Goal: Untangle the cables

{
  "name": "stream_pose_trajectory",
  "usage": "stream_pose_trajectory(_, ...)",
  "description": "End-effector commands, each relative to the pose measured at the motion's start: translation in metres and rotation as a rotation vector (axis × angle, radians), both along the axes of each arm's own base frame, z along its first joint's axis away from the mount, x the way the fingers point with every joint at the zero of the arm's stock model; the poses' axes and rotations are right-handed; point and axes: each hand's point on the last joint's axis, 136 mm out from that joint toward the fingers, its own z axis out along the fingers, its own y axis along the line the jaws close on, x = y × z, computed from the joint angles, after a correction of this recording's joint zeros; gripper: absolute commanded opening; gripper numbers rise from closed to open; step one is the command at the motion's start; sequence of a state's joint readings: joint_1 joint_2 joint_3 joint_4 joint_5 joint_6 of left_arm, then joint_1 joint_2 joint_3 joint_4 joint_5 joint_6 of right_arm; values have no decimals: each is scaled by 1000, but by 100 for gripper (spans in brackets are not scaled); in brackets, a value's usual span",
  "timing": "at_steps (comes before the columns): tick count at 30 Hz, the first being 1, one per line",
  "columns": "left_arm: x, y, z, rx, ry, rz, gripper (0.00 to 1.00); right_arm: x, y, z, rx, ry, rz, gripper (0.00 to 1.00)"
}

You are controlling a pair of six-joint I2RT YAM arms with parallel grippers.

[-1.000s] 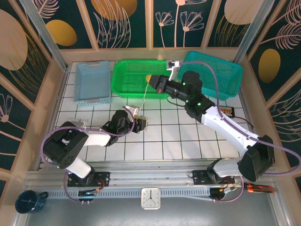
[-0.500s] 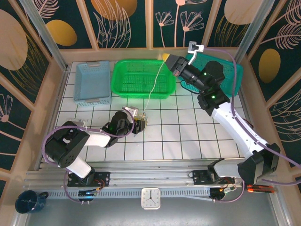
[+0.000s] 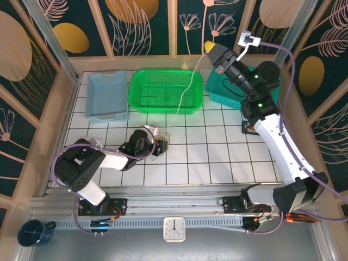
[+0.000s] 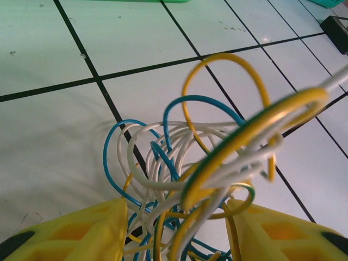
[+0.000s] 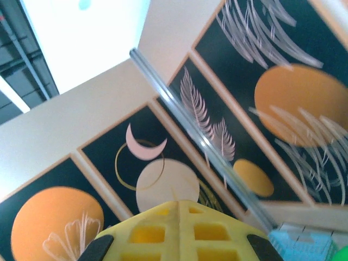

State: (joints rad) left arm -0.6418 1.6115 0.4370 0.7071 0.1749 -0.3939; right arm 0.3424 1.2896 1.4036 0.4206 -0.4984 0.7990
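Left wrist view: light, floppy cables [image 4: 206, 163] bunched low over the white tiles [image 4: 54, 136], clamped in the left gripper [image 4: 174, 234], while the right gripper [image 3: 208, 45], jaws shut, pinches one white strand [image 3: 181, 100] aloft (sensibly by its end).

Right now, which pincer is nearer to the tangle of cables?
Left. The left pincer grips the tangle of cables; the right pincer is raised far off near the teal basket, holding one strand.
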Motion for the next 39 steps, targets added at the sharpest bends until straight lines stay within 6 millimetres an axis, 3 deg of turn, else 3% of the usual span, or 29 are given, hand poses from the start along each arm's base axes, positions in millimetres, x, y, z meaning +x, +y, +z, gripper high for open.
stream_pose_trajectory(1, -2, -3, 0, -19, 0, -8, 50, -12, -28, 46, 45, -142, -77, 0)
stream_pose_trajectory(7, -3, -2, 3, -25, -6, -7, 50, -13, -62, 75, 85, -223, -187, 0)
stream_pose_trajectory(12, -4, -2, 7, -35, -11, -4, 51, -6, -83, 83, 97, -247, -271, 0)
stream_pose_trajectory(16, -3, -5, 24, -76, -30, -8, 57, 14, -94, 72, 84, -218, -336, 0)
stream_pose_trajectory(24, 5, -18, 80, -195, -76, -15, 90, 52, -102, 33, 62, -142, -402, 0)
stream_pose_trajectory(25, 5, -19, 87, -209, -83, -16, 99, 58, -102, 28, 61, -133, -403, 0)
stream_pose_trajectory(33, 14, -21, 126, -256, -123, 10, 99, 103, -107, 4, 34, -104, -482, 0)
stream_pose_trajectory(39, 21, -25, 142, -263, -141, 14, 99, 151, -124, -9, -47, -108, -630, 0)
